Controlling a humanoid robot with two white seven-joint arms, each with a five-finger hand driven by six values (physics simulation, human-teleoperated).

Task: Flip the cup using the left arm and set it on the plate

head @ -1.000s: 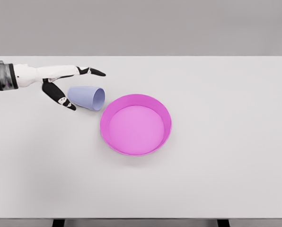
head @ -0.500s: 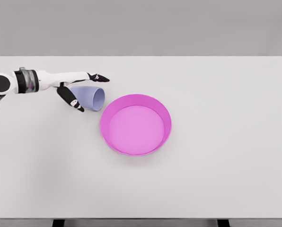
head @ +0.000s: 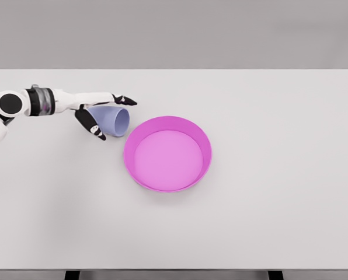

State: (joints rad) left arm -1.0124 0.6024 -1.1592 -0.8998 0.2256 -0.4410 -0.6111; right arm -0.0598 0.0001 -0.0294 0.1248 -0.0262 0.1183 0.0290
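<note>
You are looking at a bright, evenly lit simulator render with soft, diffuse light that seems to come from above. The white table (head: 267, 221) reads as a pale, nearly uniform grey-white, with no glare or hot spots. Shadows are faint: you see only a soft darkening under the pink plate (head: 167, 153) along its near rim, and a slight shade inside its wall on the left. The lavender cup (head: 114, 121) and the left hand (head: 98, 111) cast almost no shadow. Edges look slightly soft, as from compression, and the dark fingertips blur a little. You see no bending at the borders; the table's edges stay straight.
</note>
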